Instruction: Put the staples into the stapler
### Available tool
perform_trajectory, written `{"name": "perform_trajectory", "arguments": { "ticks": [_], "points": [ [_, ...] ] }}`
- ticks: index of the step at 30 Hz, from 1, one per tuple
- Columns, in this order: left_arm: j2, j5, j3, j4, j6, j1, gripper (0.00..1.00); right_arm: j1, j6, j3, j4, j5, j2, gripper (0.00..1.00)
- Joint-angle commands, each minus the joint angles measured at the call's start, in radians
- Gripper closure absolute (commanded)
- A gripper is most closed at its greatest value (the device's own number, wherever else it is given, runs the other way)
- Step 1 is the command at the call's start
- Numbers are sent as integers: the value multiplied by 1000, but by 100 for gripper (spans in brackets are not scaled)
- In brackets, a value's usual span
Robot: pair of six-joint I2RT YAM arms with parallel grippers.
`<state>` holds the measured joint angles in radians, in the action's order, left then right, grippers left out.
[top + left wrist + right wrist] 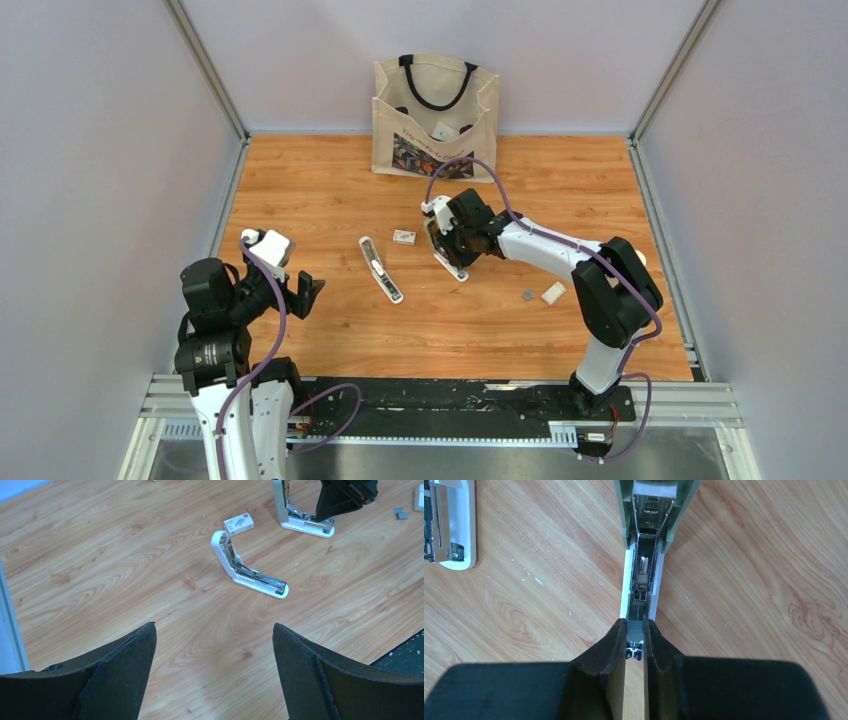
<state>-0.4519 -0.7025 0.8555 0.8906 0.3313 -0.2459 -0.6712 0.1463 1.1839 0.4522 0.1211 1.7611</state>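
One strip of staples (635, 628) between right jaws

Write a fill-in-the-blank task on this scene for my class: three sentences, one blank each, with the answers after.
1. The right gripper is shut on a small grey strip of ____, right over the opened stapler.
2. The left gripper is ____ and holds nothing.
3. Counting the white stapler, ____ staplers are in view.
Missing words: staples; open; two.
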Motion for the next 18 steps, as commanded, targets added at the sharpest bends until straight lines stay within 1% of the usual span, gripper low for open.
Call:
{"name": "perform_trajectory", "arguments": {
  "ticks": [1, 18],
  "points": [
    [7, -20, -9, -30, -3, -13, 7, -4, 6, 3, -15, -1, -2, 89],
    [7, -18, -9, -28, -3, -13, 7, -4, 7, 6, -12, 0, 14, 89]
  ]
}}
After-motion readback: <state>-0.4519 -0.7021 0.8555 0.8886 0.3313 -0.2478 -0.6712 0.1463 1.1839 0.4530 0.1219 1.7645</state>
